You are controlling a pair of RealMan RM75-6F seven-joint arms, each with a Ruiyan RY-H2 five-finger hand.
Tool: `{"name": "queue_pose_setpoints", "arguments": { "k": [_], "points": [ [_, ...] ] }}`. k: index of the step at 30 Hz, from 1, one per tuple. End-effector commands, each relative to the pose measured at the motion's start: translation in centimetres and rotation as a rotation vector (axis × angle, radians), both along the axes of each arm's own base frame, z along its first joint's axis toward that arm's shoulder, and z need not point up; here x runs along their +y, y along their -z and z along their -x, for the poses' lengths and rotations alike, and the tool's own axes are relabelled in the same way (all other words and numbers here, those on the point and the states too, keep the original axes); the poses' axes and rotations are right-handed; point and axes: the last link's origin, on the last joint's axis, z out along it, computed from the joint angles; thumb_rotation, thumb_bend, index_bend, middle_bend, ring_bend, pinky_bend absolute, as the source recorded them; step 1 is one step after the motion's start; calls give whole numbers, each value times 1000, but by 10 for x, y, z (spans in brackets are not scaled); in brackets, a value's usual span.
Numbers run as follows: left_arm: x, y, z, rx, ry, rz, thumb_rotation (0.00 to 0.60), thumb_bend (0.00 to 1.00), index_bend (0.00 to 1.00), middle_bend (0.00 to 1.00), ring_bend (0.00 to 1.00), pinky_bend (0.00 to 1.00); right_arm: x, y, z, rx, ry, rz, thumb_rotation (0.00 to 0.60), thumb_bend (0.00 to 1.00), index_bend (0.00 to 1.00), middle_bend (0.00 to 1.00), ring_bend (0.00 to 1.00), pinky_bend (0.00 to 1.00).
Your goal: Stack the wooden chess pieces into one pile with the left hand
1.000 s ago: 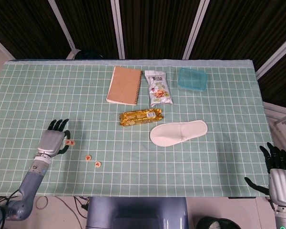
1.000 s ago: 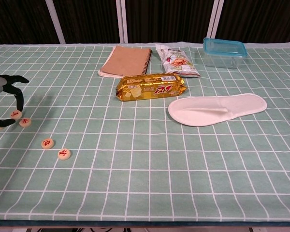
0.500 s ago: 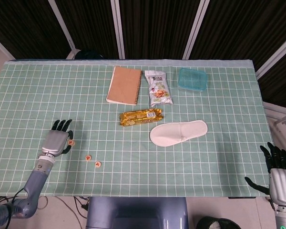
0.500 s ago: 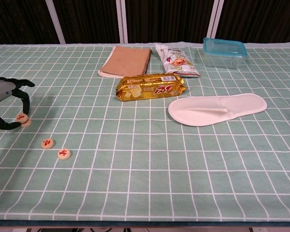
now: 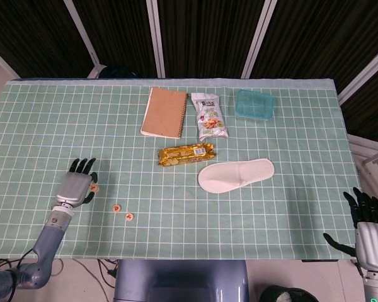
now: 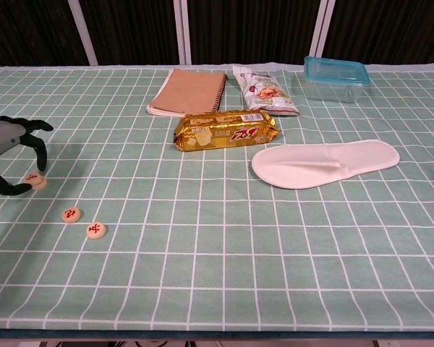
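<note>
I have the left hand [image 6: 7, 155] low over the table [image 5: 290, 214] near its left edge, fingers curled down around a small pile of wooden chess pieces [image 6: 35, 178] — thumb and a fingertip touch it from either side, so I read it as pinched. Two more chess pieces [image 6: 71, 214] [image 6: 95, 230] lie apart toward the front edge, just right of the hand. My right hand [image 5: 370, 233] hangs off the table's front right corner, fingers spread, holding nothing

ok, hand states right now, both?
Left hand: fingers pinching the chess piece, which sits on another one.
Right hand: open, holding nothing, off the table edge.
</note>
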Motion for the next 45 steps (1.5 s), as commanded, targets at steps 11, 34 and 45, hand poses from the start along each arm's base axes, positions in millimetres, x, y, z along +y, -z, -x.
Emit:
{"name": "queue_pose_setpoints", "arguments": {
  "k": [11,34,45],
  "points": [
    [-9,-10,7,-25,-2,-25,600,305,398,27,0,0,0,-1,0,0,1,3,600,204,94,31,0,0],
    [-14,-16,43,8,-46,-41,600,304,448,28,0,0,0,0,0,0,9,4,600,205,95,31,0,0],
    [-13,-15,45,24,-54,-45,600,306,469,30,0,0,0,0,0,0,10,6,600,205,94,31,0,0]
  ]
}}
